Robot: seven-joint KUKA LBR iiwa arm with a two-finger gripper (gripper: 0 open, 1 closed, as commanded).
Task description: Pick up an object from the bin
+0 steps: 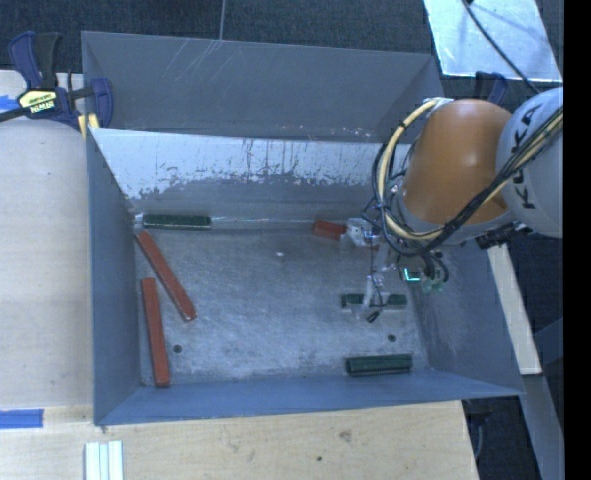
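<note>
Toward the right end of the bin [275, 88] floor, the claw [375, 304] hangs low, under the arm's orange cover [455, 173] and looped cables [387, 178]. Open or closed: cannot tell from this side, nor whether it has anything; a dark patch at its tip is unresolved. The nearest candidate is a dark green bar [379, 365], right at the claw's tip; a second lies flat against the foot of the near wall, farther off. A small red piece [327, 230] lies near the far wall, also close. Well apart on the left are a slanted brown stick [165, 273], a straight brown stick [155, 333] along the left wall, and a third green bar [175, 222] under the far wall. Materials: the bin is grey sheet metal with sloped walls and a scuffed, pale-scratched floor. The bars look rigid, matte and rectangular; the sticks are long and thin. Likely risks: the second bar hugs the wall, so a descent there may strike the slope. Low, flat pieces on hard metal may skid aside, leaving the claw closing on nothing.
</note>
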